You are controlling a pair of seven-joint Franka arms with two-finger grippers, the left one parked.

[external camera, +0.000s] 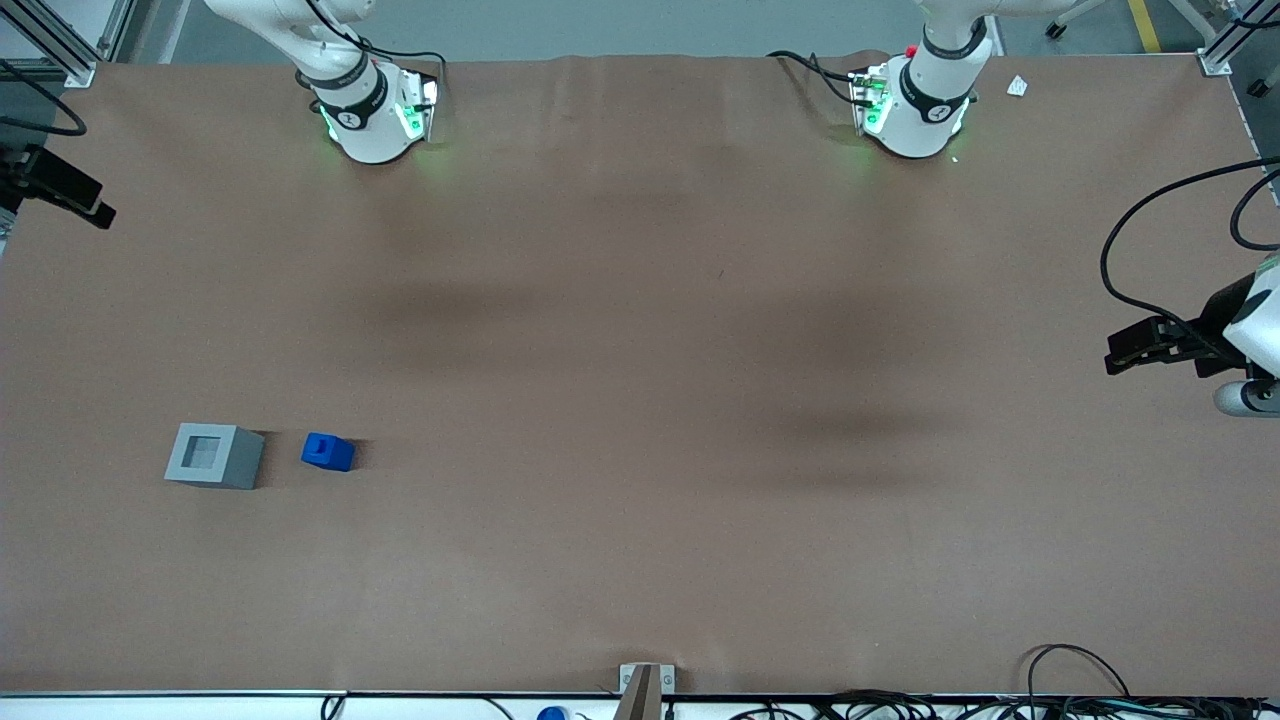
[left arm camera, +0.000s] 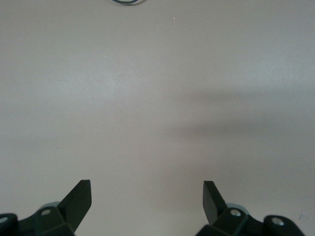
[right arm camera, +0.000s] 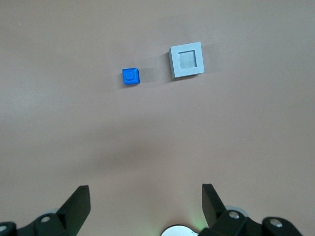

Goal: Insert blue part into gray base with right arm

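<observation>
The gray base (external camera: pixel 214 455) stands on the brown table toward the working arm's end, its square recess facing up. The blue part (external camera: pixel 328 452) lies close beside it with a small gap, stub upward. Both are much nearer the front camera than the right arm's base (external camera: pixel 365 110). The right wrist view looks down on the blue part (right arm camera: pixel 130 76) and the gray base (right arm camera: pixel 186 61) from high up. My right gripper (right arm camera: pixel 146 196) hangs well above the table, far from both blocks, open, with nothing between its fingers (right arm camera: pixel 78 201). It shows at the left edge of the front view.
A black gripper (external camera: pixel 60 190) juts in at the working arm's end of the table, another (external camera: pixel 1165 345) at the parked arm's end, with cables. A small bracket (external camera: pixel 645 685) sits at the table's front edge. A white scrap (external camera: pixel 1017 86) lies near the parked arm's base.
</observation>
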